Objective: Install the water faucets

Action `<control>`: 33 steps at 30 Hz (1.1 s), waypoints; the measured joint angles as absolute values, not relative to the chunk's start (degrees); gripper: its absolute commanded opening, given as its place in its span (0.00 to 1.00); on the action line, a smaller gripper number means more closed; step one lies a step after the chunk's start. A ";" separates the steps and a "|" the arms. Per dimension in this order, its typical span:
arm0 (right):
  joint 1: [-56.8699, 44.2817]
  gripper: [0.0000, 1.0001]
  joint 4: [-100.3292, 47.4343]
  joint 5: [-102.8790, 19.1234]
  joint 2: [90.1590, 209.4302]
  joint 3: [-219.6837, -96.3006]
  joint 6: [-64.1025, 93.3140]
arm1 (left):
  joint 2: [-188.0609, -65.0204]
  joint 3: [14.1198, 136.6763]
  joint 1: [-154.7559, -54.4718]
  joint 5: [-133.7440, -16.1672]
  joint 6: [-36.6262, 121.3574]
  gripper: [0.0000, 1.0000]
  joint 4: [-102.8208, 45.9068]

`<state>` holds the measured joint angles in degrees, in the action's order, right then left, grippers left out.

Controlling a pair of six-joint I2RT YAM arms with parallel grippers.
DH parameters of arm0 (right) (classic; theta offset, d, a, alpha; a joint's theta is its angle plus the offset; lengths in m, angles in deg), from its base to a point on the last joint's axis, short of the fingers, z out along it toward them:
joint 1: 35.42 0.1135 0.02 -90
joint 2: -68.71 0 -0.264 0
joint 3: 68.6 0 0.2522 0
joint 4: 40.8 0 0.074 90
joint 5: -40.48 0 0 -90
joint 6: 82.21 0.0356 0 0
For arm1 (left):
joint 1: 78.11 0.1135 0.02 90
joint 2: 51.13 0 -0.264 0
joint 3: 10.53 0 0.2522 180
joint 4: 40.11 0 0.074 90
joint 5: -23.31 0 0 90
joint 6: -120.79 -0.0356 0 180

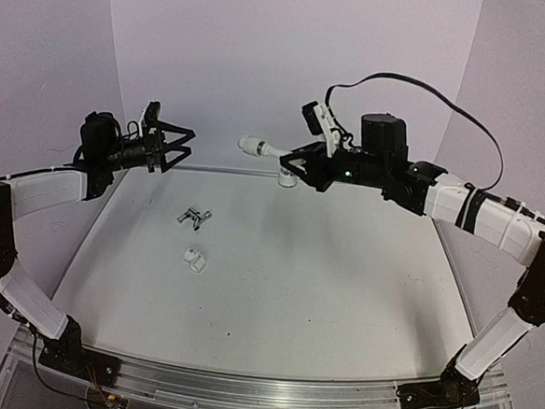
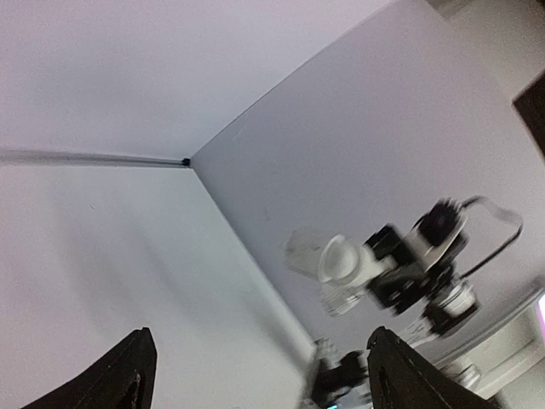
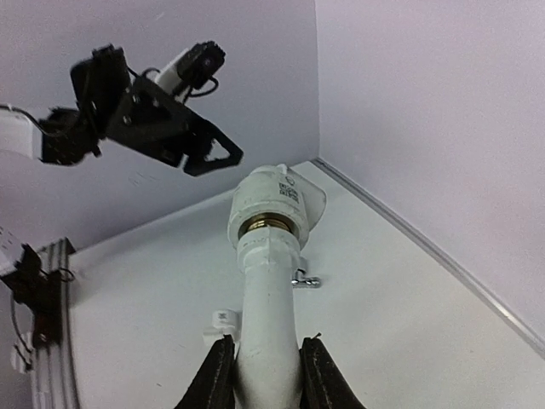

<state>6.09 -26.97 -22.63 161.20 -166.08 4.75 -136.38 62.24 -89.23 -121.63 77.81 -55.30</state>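
My right gripper (image 1: 296,161) is shut on a white pipe fitting (image 3: 268,281) and holds it level in the air at the back of the table. Its collared end (image 1: 249,145) points left, and a brass ring shows at the collar (image 3: 272,223). My left gripper (image 1: 179,147) is open and empty. It hovers at the back left, a short gap from that end. In the left wrist view the held fitting (image 2: 341,260) is blurred beyond the wide-apart fingertips (image 2: 128,375). On the table lie a silver metal pronged piece (image 1: 194,218) and a small white fitting (image 1: 194,260).
White walls close in the table (image 1: 340,303) at the back and both sides. A metal rail (image 1: 259,391) runs along the near edge between the arm bases. A black cable (image 1: 466,115) loops above the right arm.
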 measured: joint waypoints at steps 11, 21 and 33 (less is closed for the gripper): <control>9.66 0.00 -30.30 -35.49 161.18 -159.16 -22.34 | -140.03 60.80 -98.99 -115.29 125.28 1.00 -54.20; 12.51 0.00 -32.70 -39.46 161.20 -159.57 -26.30 | -149.92 71.74 -104.66 -111.23 130.74 0.96 -53.25; 12.68 0.00 -33.47 -40.56 162.59 -162.29 -17.77 | -150.38 71.67 -105.31 -109.07 126.57 0.66 -65.03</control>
<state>12.68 -33.47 -40.56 162.59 -162.29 -17.77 -150.38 71.67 -105.31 -109.07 126.57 -65.03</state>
